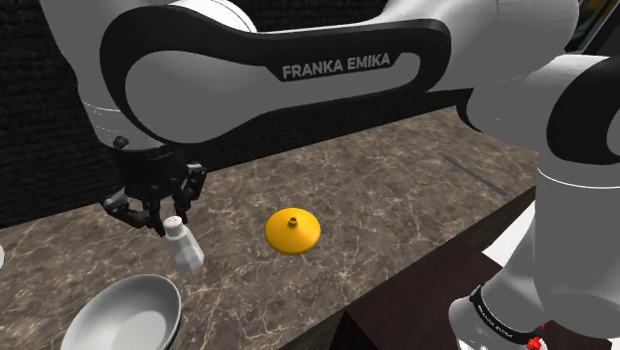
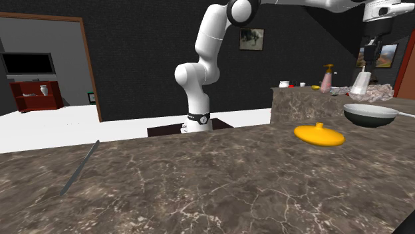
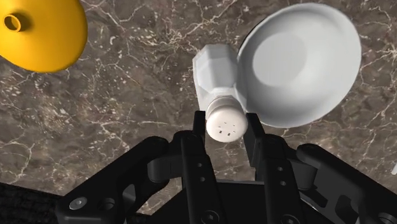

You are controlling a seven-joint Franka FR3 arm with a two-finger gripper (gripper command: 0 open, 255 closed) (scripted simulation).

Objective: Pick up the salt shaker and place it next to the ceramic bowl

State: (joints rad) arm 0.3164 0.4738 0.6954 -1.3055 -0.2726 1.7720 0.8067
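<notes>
The marbled surface (image 1: 397, 199) carried the white bowl (image 1: 129, 313) and a yellow lid (image 1: 292, 231) well apart from it; the tilted shaker (image 1: 184, 246) was held in the air above the surface. The tool (image 3: 226, 130) was clamped narrow on the shaker's cap; its base did not touch the surface. The sound course seemed to be righting the shaker, seating its base flat clear of the bowl's rim, then releasing.

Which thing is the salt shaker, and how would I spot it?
Above the brown marbled counter, find the black gripper. It clasps the salt shaker by the cap, beside the white bowl. It alone is a small white bottle with a holed cap; the lid nearby is yellow.
</notes>
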